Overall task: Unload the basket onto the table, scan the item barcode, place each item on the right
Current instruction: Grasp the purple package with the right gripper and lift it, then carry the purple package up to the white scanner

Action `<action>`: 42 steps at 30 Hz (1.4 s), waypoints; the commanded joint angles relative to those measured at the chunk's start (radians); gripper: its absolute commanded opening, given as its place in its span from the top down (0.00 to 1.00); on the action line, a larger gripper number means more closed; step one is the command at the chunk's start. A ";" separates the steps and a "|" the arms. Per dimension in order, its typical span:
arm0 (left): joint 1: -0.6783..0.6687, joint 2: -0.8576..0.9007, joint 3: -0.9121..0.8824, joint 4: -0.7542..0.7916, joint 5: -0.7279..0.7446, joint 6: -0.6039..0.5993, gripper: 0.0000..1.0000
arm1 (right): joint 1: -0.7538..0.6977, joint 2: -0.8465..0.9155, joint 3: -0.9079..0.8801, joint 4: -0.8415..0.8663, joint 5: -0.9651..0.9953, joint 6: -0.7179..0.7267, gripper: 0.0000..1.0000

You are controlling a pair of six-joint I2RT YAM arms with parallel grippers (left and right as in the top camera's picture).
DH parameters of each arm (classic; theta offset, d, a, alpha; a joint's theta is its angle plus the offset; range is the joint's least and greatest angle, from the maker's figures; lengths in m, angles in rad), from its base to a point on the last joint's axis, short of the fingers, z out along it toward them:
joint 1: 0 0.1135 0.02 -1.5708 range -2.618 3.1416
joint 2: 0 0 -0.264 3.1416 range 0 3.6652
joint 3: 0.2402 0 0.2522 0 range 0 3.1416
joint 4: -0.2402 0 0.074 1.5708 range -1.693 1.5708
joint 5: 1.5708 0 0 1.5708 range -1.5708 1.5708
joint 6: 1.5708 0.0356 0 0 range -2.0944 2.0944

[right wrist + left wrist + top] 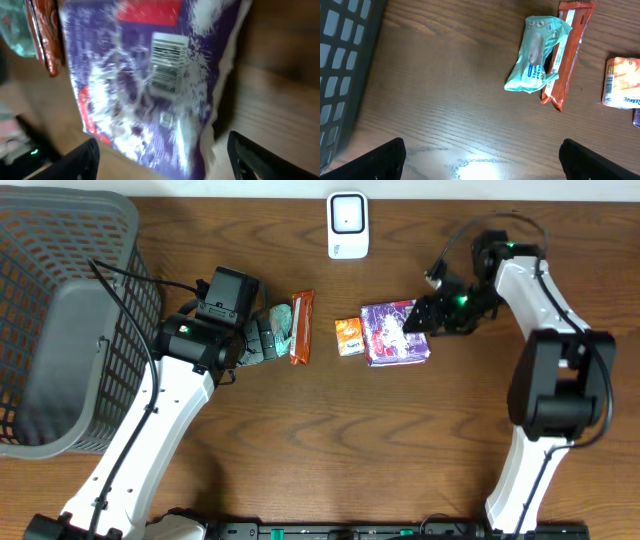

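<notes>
Left tool (482,145) hangs wide open over the wooden surface (435,100), with a teal wipes pack (535,55) and an orange-brown bar (567,50) at upper right of its view. Right tool (162,142), fingers spread apart, hovers at the purple packet (392,332) lying mid-frame overhead, its barcode (167,62) facing up.
</notes>
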 commanded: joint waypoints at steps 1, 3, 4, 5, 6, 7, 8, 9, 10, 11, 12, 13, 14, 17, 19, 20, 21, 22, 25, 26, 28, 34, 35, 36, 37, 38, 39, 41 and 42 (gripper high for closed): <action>0.002 0.000 0.010 -0.006 -0.016 -0.013 0.02 | -0.008 0.067 -0.008 -0.006 -0.130 -0.113 0.21; 0.002 0.000 0.010 -0.006 -0.016 -0.013 0.02 | -0.003 0.126 -0.008 0.003 -0.130 -0.115 0.29; 0.002 0.000 0.010 -0.006 -0.016 -0.013 0.02 | 0.000 0.142 -0.008 0.005 -0.130 -0.115 0.41; 0.002 0.000 0.010 -0.006 -0.016 -0.013 0.02 | 0.003 0.158 -0.008 0.005 -0.130 -0.114 0.55; 0.002 0.000 0.010 -0.006 -0.016 -0.013 0.02 | 0.005 0.165 -0.008 0.005 -0.130 -0.114 0.65; 0.002 0.000 0.010 -0.006 -0.016 -0.013 0.02 | 0.005 0.167 -0.008 0.007 -0.130 -0.112 0.86; 0.002 0.000 0.010 -0.006 -0.016 -0.013 0.02 | 0.005 0.164 -0.004 0.008 -0.127 -0.098 0.93; 0.002 0.000 0.010 -0.006 -0.016 -0.013 0.02 | 0.004 0.156 0.005 0.008 -0.114 -0.074 0.99; 0.002 0.000 0.010 -0.006 -0.016 -0.013 0.02 | 0.003 0.149 0.014 0.008 -0.090 -0.046 0.99; 0.002 0.000 0.010 -0.006 -0.016 -0.013 0.02 | 0.003 0.134 0.030 0.008 -0.039 -0.005 0.99; 0.002 0.000 0.010 -0.006 -0.016 -0.013 0.02 | 0.003 0.121 0.043 0.008 0.015 0.031 0.99; 0.002 0.000 0.010 -0.006 -0.016 -0.013 0.02 | 0.005 0.099 0.059 0.005 0.103 0.086 0.99; 0.002 0.000 0.010 -0.006 -0.016 -0.013 0.02 | 0.008 0.077 0.074 0.000 0.179 0.126 0.99; 0.002 0.000 0.010 -0.006 -0.016 -0.013 0.02 | 0.035 -0.042 0.130 -0.030 0.536 0.281 0.99; 0.002 0.000 0.010 -0.006 -0.016 -0.013 0.02 | 0.055 -0.099 0.146 -0.043 0.705 0.353 0.99; 0.002 0.000 0.010 -0.006 -0.016 -0.013 0.02 | 0.070 -0.130 0.148 -0.048 0.801 0.393 0.99; 0.002 0.000 0.010 -0.006 -0.016 -0.013 0.02 | 0.090 -0.166 0.148 -0.056 0.903 0.437 0.99; 0.002 0.000 0.010 -0.006 -0.016 -0.013 0.02 | 0.107 -0.188 0.148 -0.065 0.982 0.473 0.99; 0.002 0.000 0.010 -0.006 -0.016 -0.013 0.02 | 0.166 -0.230 0.148 -0.101 1.246 0.605 0.99; 0.002 0.000 0.010 -0.006 -0.016 -0.013 0.02 | 0.185 -0.230 0.148 -0.116 1.321 0.645 0.99; 0.002 0.000 0.010 -0.006 -0.016 -0.013 0.02 | 0.221 -0.222 0.138 -0.126 1.436 0.693 0.99; 0.002 0.000 0.010 -0.006 -0.016 -0.013 0.02 | 0.306 -0.158 -0.010 -0.020 1.503 0.710 0.99; 0.002 0.000 0.010 -0.006 -0.016 -0.013 0.02 | 0.318 -0.145 -0.038 -0.001 1.485 0.710 0.99; 0.002 0.000 0.010 -0.006 -0.016 -0.013 0.02 | 0.330 -0.133 -0.062 0.019 1.456 0.709 0.97; 0.002 0.000 0.010 -0.006 -0.016 -0.013 0.02 | 0.344 -0.121 -0.084 0.038 1.416 0.709 0.95; 0.002 0.000 0.010 -0.006 -0.016 -0.013 0.02 | 0.357 -0.111 -0.097 0.049 1.384 0.709 0.94; 0.002 0.000 0.010 -0.006 -0.016 -0.013 0.02 | 0.371 -0.103 -0.105 0.055 1.358 0.709 0.92; 0.002 0.000 0.010 -0.006 -0.016 -0.013 0.02 | 0.430 -0.091 -0.102 0.078 1.265 0.703 0.48; 0.002 0.000 0.010 -0.006 -0.016 -0.013 0.02 | 0.451 -0.091 -0.094 0.085 1.234 0.694 0.39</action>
